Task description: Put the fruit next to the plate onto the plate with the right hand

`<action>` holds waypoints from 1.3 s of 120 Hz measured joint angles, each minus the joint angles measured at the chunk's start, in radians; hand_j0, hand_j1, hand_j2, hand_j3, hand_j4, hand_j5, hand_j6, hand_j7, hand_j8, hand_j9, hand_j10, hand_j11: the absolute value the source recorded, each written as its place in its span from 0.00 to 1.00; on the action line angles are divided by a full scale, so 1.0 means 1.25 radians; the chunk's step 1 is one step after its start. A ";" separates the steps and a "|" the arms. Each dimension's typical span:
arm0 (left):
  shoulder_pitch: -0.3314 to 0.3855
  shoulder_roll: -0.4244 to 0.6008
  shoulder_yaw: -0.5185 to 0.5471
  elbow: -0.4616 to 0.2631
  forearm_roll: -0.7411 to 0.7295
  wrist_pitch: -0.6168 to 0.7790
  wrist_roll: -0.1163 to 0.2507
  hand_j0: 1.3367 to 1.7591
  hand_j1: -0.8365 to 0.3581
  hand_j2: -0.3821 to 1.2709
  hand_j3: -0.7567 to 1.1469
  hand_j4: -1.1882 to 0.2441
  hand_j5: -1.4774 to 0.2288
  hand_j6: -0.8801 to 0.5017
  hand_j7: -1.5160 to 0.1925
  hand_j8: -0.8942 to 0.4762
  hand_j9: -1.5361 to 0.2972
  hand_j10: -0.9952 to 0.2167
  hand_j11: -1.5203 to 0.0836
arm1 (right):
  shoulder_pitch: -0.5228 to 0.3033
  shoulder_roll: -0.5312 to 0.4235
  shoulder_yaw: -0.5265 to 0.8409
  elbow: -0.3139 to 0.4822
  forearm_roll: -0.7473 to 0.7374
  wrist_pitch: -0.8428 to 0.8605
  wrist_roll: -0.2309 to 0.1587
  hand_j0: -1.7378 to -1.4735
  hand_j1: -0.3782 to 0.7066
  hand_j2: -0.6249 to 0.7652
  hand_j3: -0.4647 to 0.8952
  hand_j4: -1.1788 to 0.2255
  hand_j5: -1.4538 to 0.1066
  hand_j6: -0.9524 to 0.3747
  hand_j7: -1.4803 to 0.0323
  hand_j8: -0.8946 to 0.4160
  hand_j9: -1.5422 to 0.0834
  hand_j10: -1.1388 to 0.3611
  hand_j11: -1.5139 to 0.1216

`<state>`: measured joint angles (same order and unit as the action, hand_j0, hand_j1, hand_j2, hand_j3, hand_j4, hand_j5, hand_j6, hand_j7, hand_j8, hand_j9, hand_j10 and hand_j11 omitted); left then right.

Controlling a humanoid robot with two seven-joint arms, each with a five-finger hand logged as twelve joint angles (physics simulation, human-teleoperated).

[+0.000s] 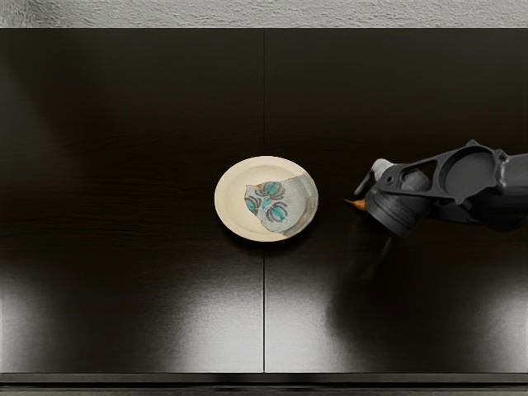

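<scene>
The fruit (355, 200) shows only as a small orange sliver on the dark surface (124, 289), to the right of the plate (227, 195) and clearly apart from its rim. It lies at the left edge of the right robot hand (388, 188), which covers nearly all of it, so its kind and full shape cannot be made out. The right arm comes in from the picture's right edge at about the height of the plate, its dark grey links running leftwards, and the robot hand at its end sits low over the fruit. Whether the robot hand touches the fruit, grasps it or is released cannot be told from this view, since the wrist hides the underside. The plate is cream with a blue-green flower pattern, lies near the middle of the surface, and holds no fruit.
</scene>
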<state>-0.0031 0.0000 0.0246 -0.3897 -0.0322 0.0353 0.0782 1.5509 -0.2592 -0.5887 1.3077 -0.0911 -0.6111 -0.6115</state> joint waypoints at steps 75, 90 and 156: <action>0.000 0.000 0.000 0.000 0.000 0.000 0.000 0.76 0.99 0.23 0.40 0.83 0.86 0.63 0.88 0.65 0.83 0.82 0.94 | -0.047 -0.188 0.314 0.003 -0.011 0.008 -0.003 0.35 0.57 0.52 0.34 0.23 0.20 0.26 0.24 0.26 0.26 0.42 0.23; 0.000 0.000 0.000 0.000 0.000 0.000 0.000 0.76 0.99 0.23 0.40 0.83 0.86 0.63 0.88 0.65 0.83 0.82 0.94 | -0.045 -0.117 0.374 0.002 -0.003 0.013 -0.003 0.35 0.57 0.52 0.34 0.22 0.20 0.26 0.23 0.26 0.25 0.42 0.22; 0.000 0.000 0.000 0.000 0.000 0.000 0.000 0.76 0.99 0.23 0.40 0.83 0.86 0.63 0.88 0.65 0.83 0.82 0.94 | -0.038 0.046 0.408 0.001 0.038 -0.001 0.000 0.32 0.58 0.63 0.34 0.33 0.34 0.24 0.37 0.35 0.38 0.40 0.37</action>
<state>-0.0031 0.0000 0.0246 -0.3896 -0.0322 0.0353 0.0782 1.5035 -0.2021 -0.0791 1.3089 -0.0435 -0.6120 -0.6113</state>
